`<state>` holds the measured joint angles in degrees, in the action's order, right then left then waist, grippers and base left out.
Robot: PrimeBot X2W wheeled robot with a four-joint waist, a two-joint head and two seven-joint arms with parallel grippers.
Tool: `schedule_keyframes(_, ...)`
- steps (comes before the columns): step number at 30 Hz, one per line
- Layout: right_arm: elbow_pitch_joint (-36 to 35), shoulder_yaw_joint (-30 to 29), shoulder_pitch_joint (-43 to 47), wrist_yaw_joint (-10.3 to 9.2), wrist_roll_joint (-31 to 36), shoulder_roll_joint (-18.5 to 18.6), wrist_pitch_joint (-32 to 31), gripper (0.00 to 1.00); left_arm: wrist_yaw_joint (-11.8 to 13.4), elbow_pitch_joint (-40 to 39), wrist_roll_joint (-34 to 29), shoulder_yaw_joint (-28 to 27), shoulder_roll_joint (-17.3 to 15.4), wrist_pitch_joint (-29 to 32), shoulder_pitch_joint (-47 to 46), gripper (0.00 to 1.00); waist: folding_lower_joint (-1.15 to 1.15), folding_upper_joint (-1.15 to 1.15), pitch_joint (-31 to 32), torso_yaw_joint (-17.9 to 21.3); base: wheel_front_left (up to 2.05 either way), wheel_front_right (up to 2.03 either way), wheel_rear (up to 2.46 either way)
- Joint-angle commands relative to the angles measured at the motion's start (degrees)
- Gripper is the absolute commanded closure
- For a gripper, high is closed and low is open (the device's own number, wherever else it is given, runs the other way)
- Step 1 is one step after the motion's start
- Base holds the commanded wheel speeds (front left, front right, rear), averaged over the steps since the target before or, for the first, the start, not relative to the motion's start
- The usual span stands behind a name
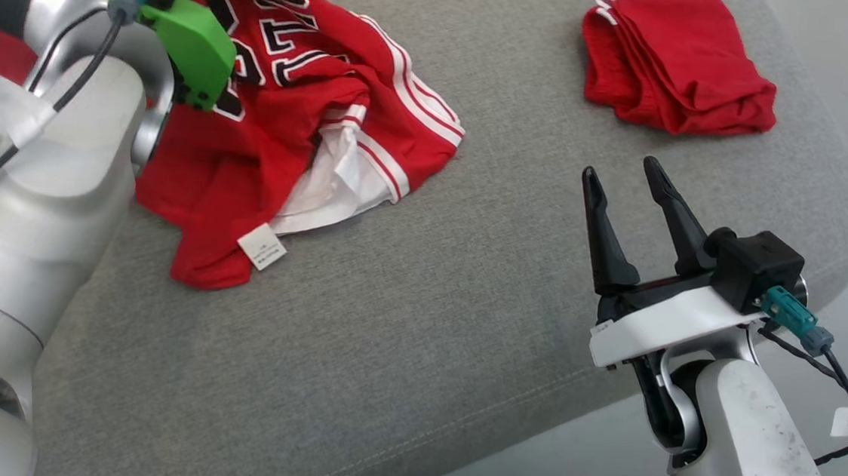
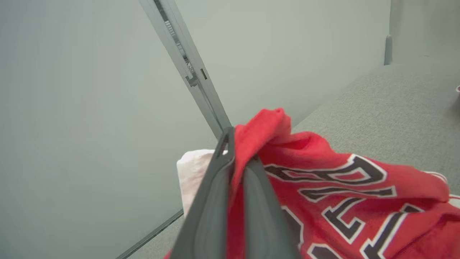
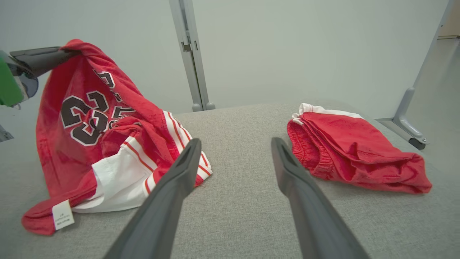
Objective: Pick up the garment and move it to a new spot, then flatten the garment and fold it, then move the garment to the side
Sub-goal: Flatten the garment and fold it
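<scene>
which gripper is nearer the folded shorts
Right. The right gripper hovers open just short of the shorts, not touching. The left gripper is across the cushion, shut on the jersey.

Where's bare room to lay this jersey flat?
Free: the grey cushion between jersey and folded red shorts, down to its near edge. Crowded: far right at the shorts, and left, where the left gripper holds the jersey.

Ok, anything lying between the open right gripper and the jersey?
Nothing visible: only bare grey cushion separates the right gripper and the jersey. The folded red shorts lie to the gripper's right, off that path.
</scene>
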<state>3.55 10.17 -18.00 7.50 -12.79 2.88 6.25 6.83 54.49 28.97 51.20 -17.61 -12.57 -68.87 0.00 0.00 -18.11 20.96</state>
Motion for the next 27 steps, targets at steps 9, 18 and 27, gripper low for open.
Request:
schedule_keyframes(9,2.14,1.19,-1.35,-0.02,-1.13,0.01,1.99,0.00,0.19,5.98,-1.97,1.46,2.84,-2.13,-4.14,0.00,0.00,0.00,-4.98,6.29,0.00,0.00,0.00)
schedule_keyframes(18,3.35,0.09,-0.51,-0.02,-0.29,0.07,2.91,0.00,0.53,6.93,2.31,-2.13,7.64,-2.64,-0.01,0.00,0.00,0.00,-1.94,-0.98,0.00,0.00,0.00)
schedule_keyframes(27,2.90,-2.01,1.26,-0.02,0.84,0.11,1.37,0.00,4.50,-15.67,0.87,-6.53,11.48,-2.60,18.53,0.00,0.00,0.00,2.68,-13.63,0.00,0.00,0.00)
